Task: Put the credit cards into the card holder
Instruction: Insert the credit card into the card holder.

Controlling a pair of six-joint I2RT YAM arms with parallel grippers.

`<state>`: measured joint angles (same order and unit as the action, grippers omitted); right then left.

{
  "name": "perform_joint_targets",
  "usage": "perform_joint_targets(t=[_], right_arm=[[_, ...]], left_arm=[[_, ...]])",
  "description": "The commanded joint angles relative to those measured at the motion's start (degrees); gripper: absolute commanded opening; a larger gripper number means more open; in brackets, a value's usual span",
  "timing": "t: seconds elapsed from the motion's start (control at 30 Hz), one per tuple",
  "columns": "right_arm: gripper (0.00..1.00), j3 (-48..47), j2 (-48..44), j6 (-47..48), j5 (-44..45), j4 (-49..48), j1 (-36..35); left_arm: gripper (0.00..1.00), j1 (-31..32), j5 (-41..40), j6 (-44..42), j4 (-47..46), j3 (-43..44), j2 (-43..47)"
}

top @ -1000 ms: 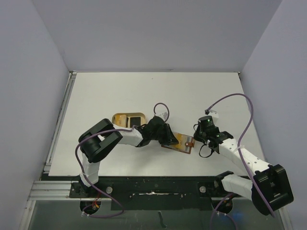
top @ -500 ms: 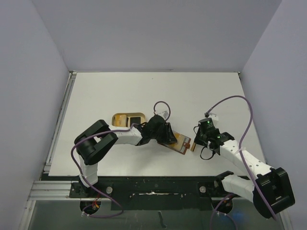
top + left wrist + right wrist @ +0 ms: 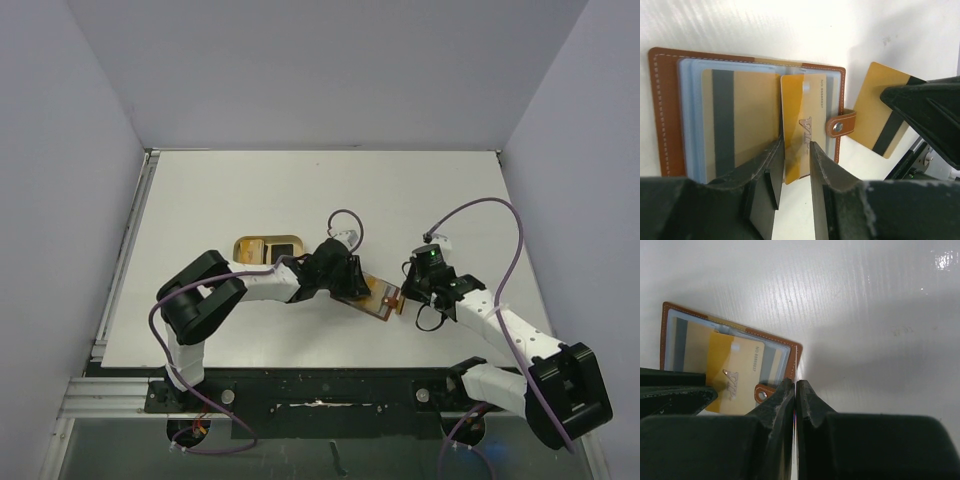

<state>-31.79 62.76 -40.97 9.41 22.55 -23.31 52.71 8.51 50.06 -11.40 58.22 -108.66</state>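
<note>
Tan striped card (image 3: pixel 740 120) in card holder (image 3: pixel 665 110)

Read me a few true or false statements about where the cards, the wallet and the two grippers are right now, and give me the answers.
1. The card holder lies open on the table. True.
2. The right gripper is empty. False: it is shut on a gold card with a dark stripe, beside the card holder.
3. A gold VIP card rests on the card holder, between the open fingers of the left gripper. True.
4. The snap tab is on the card holder's side away from the right gripper. False: it is on the side toward the right gripper.
</note>
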Motion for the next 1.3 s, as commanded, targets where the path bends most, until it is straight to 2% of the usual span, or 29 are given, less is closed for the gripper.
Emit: perform_joint_targets(t=[0.0,0.33,0.47,0.63,0.77,0.93,1.13,1.27], right_arm=[[0.0,0.0,1.8,1.1,-1.6,-5.3,-0.3],[0.0,0.9,3.6,0.8,-3.4,-8.0,-0.4],[0.0,1.0,3.6,1.2,-3.3,-8.3,-0.4],[0.0,0.0,3.2,2.1,-1.9,-6.5,-0.1],[0.0,-2.4,2.7,2.5,0.8,-1.4,0.8],[0.0,-4.9,-1.7,2.4,2.9,3.8,0.9],[0.0,-5.0,-5.1,1.4,1.0,2.7,0.8],[0.0,-3.8,-4.4,0.5,-0.5,0.9,0.8]], left_arm=[[0.25,1.0,0.2,-4.5,-2.5,3.2,-1.5],[0.25,1.2,5.9,-5.9,-10.1,1.8,-3.3],[0.26,1.5,5.4,-6.9,-11.6,1.3,-2.3],[0.28,1.5,1.4,-5.2,-8.3,0.1,0.0],[0.31,1.4,-3.0,-3.8,-4.8,-1.4,3.7],[0.33,0.6,-7.2,-4.4,1.6,-0.4,7.4],[0.37,-1.8,-7.4,-6.7,5.1,0.1,8.8],[0.44,-4.1,-5.0,-9.1,6.7,0.5,7.9]])
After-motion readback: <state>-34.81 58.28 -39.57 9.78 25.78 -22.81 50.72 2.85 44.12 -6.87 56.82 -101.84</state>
